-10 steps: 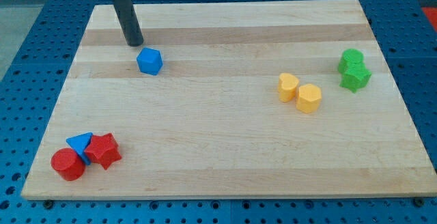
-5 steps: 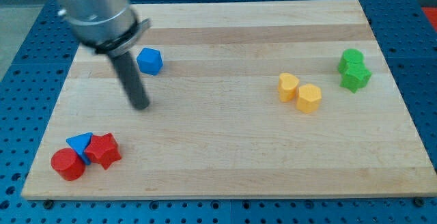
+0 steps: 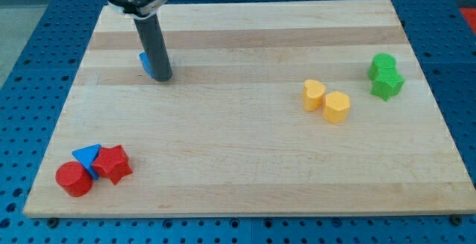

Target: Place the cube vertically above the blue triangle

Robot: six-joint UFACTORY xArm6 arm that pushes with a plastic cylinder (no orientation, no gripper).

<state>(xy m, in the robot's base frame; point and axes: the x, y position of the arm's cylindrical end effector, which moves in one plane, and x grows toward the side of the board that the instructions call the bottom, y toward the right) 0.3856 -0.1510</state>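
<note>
arm – enters from view's top | rod near-upright | my tip [image 3: 163, 78] – on table

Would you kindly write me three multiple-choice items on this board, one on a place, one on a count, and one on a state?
1. Where is the blue triangle?
A. view's bottom left
B. view's top right
C. centre

2. How many yellow blocks are there?
A. one
B. two
C. four

3. My tip is
A. far from every block
B. right against the blue cube, partly hiding it
C. among the green blocks

Answers: 1 A, it sits between two red blocks. 2 B, a pair at centre right. 3 B, only the cube's left edge shows.
</note>
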